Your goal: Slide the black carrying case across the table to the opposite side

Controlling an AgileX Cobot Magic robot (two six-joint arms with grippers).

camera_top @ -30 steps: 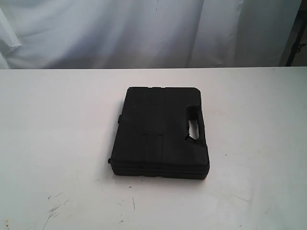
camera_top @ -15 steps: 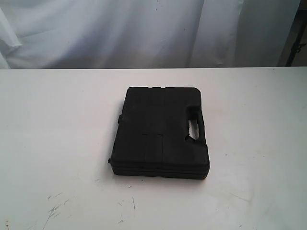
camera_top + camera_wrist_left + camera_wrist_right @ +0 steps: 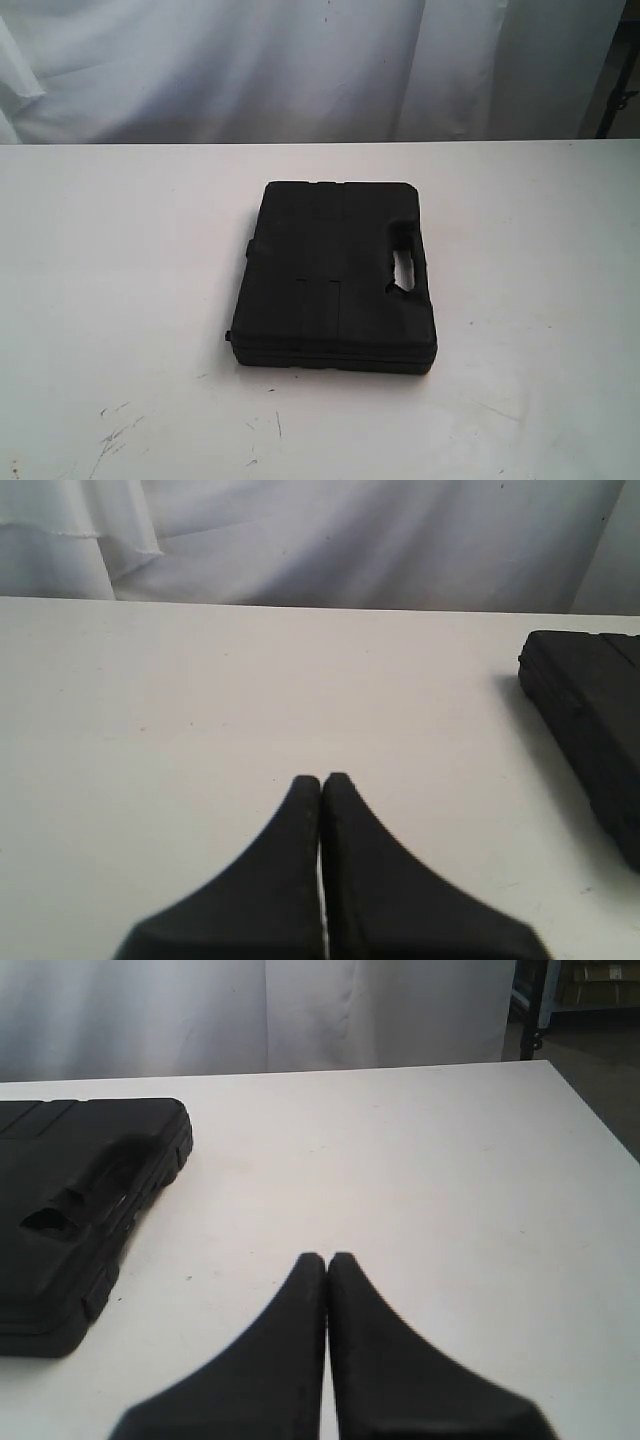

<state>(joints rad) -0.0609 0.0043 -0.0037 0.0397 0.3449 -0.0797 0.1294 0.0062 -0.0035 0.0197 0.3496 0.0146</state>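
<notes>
A flat black carrying case lies closed near the middle of the white table, its handle cut-out toward the right side. Neither arm shows in the exterior view. In the left wrist view my left gripper is shut with nothing in it, hovering over bare tabletop, and a corner of the case lies off to one side, apart from it. In the right wrist view my right gripper is also shut and empty, with the handle end of the case off to its side, not touching.
A white cloth backdrop hangs behind the table's far edge. Dark scuff marks streak the near left of the tabletop. The table's right edge drops to a dark floor with a black stand beyond.
</notes>
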